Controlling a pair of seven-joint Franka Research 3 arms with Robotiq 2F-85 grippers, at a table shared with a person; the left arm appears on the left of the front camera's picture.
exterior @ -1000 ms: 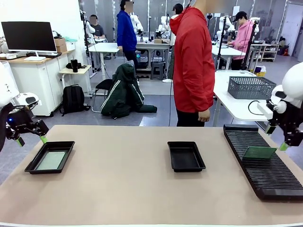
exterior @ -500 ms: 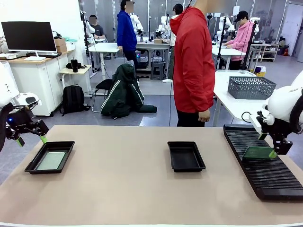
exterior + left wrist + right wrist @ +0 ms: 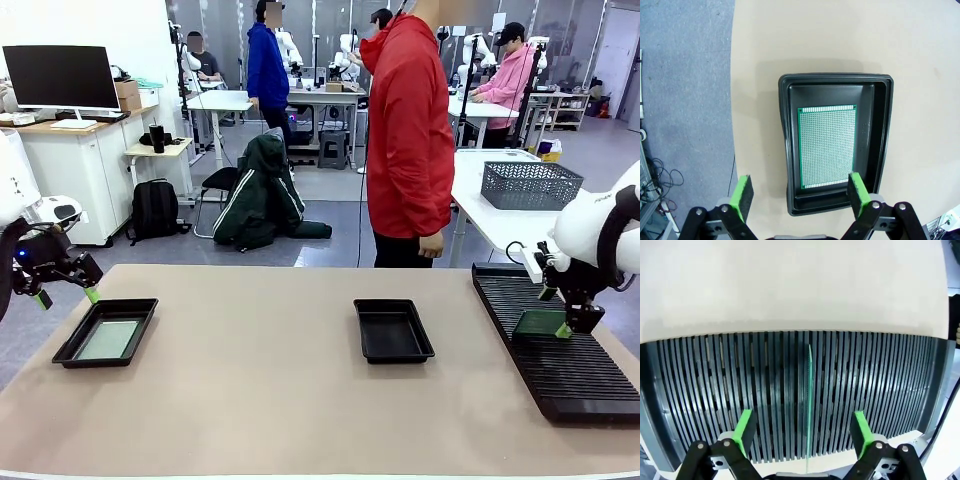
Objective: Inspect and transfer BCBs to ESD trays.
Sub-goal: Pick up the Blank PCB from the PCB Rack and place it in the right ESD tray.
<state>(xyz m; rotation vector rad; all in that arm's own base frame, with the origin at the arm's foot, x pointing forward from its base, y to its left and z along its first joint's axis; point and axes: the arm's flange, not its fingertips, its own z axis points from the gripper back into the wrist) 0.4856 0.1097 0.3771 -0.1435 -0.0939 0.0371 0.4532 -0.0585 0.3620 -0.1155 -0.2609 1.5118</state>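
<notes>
One pale green BCB (image 3: 107,340) lies flat in the left ESD tray (image 3: 70,350). My left gripper (image 3: 67,297) hovers open above that tray's left end. From the left wrist, the board (image 3: 827,146) lies on the tray's (image 3: 786,150) floor below my open left gripper (image 3: 800,187). A second ESD tray (image 3: 392,350) sits mid-table with nothing in it. Another BCB (image 3: 538,322) stands on edge in the long black ribbed rack (image 3: 570,375). My right gripper (image 3: 554,312) is open with one finger on each side of it. In the right wrist view the board (image 3: 809,405) shows edge-on between the fingers of the right gripper (image 3: 802,424), apart from both.
A person in a red jacket (image 3: 410,130) stands at the table's far edge behind the middle tray, hands down. A dark mesh basket (image 3: 530,185) sits on a white table beyond the rack (image 3: 715,390). Bare tabletop (image 3: 250,390) lies between the trays.
My right gripper has come down and to the left over the rack and now straddles the standing board. The left arm has not moved.
</notes>
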